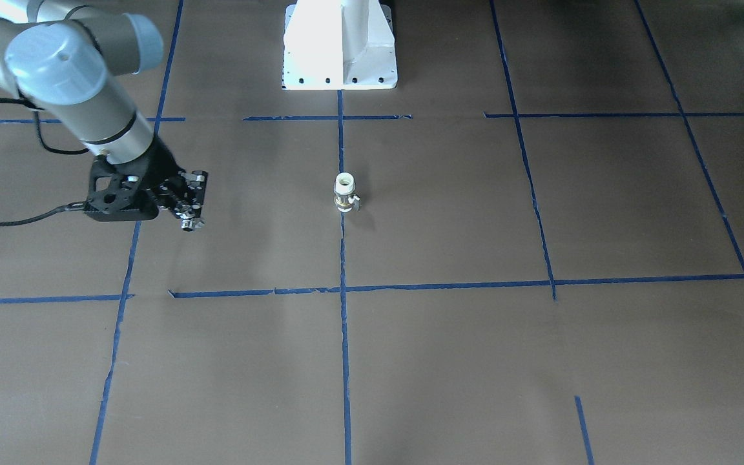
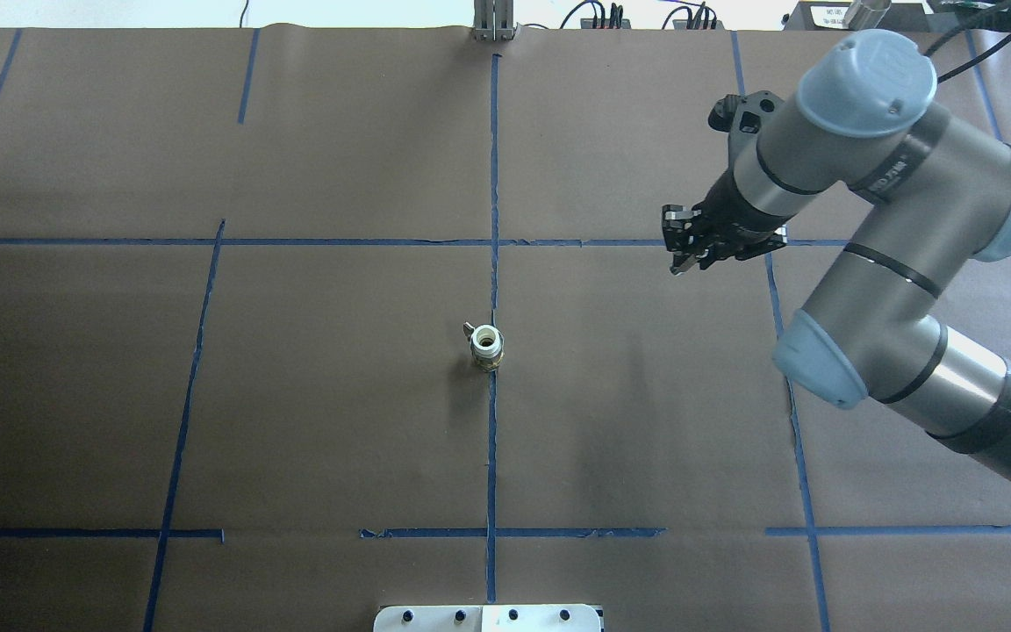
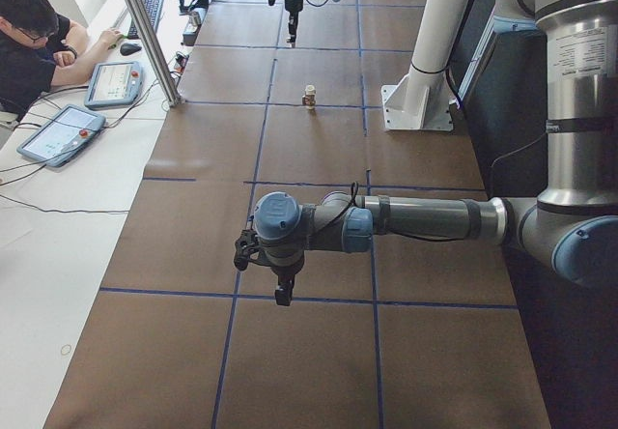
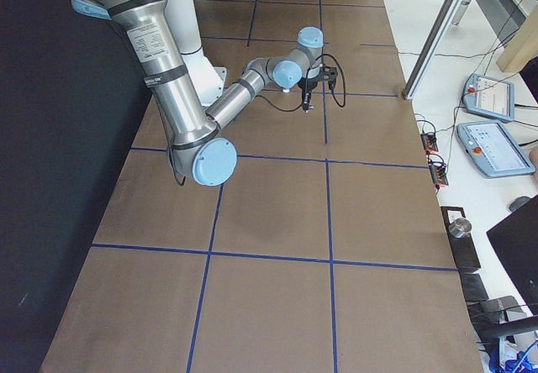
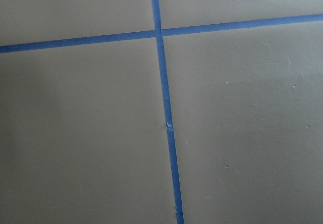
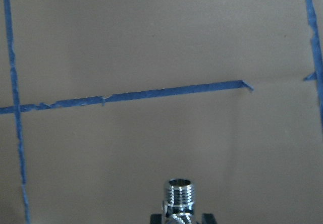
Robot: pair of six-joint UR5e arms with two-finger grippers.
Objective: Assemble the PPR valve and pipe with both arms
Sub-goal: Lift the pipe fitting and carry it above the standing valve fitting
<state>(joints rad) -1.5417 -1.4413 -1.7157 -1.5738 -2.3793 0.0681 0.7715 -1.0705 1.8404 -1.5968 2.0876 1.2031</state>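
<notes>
The PPR valve (image 1: 344, 194) stands upright on the brown table at the centre tape line, white open end up, with a small side stub; it also shows in the overhead view (image 2: 486, 345) and the exterior left view (image 3: 310, 96). My right gripper (image 1: 188, 218) hangs above the table, well to the valve's side, and is shut on the pipe (image 6: 179, 196), a small chrome threaded fitting that sticks out between the fingertips. The right gripper also shows in the overhead view (image 2: 681, 256). My left gripper (image 3: 283, 289) shows only in the exterior left view, far from the valve; I cannot tell whether it is open or shut.
The white robot base (image 1: 340, 45) stands behind the valve. Blue tape lines (image 1: 343, 290) divide the brown table cover. An operator (image 3: 34, 47) sits at a side desk with tablets (image 3: 60, 131). The left wrist view shows only table and a tape crossing (image 5: 157, 32).
</notes>
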